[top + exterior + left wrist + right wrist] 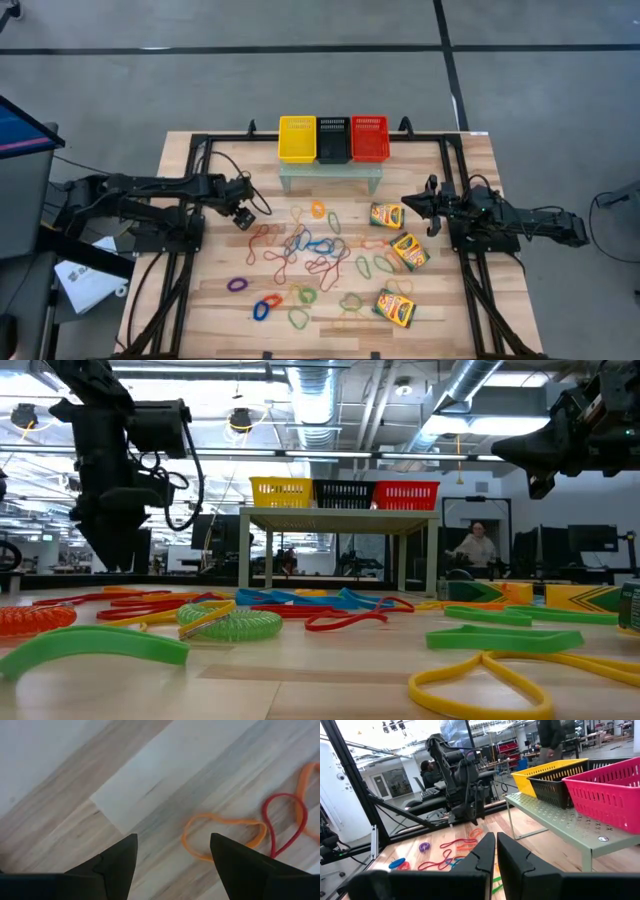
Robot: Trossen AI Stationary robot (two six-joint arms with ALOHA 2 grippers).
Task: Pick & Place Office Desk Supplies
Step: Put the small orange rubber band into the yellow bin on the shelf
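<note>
Light wooden table (215,300), framed by black rails. Scattered across its middle: many thin rubber-band loops (300,250) in red, orange, blue, green, purple and yellow, some overlapping. Toward the right side: three flat crayon boxes (409,251), lying apart. At the far edge: small pale-green stand (330,172) bearing yellow, black and red mesh baskets (333,138).

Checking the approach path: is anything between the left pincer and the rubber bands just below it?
Nothing visible. The left pincer is open over bare wood, and the nearest orange rubber band lies flat on the table beside it, uncovered.
</note>
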